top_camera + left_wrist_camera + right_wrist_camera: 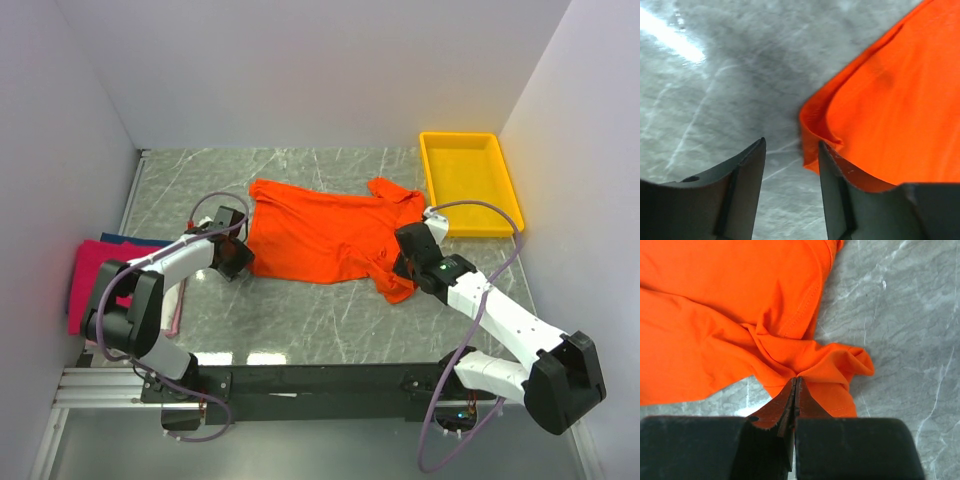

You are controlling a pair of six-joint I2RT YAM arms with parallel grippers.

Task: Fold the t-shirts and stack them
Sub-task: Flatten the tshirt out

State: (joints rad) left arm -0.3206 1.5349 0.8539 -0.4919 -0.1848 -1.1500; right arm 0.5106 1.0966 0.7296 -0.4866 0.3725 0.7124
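Observation:
An orange t-shirt point(325, 232) lies spread on the grey marbled table, collar end to the right. My left gripper point(236, 257) is open at the shirt's near left corner point(812, 145); that corner lies just in front of the right finger, with bare table between the jaws. My right gripper point(405, 262) is shut on the bunched near sleeve of the orange shirt point(805, 372). Folded magenta-pink point(92, 285), dark blue point(128, 239) and pale point(176, 310) shirts lie stacked at the far left, partly hidden by my left arm.
A yellow plastic tray point(471, 183) stands at the back right. White walls close in the table on three sides. A black rail with the arm bases runs along the near edge point(320, 380).

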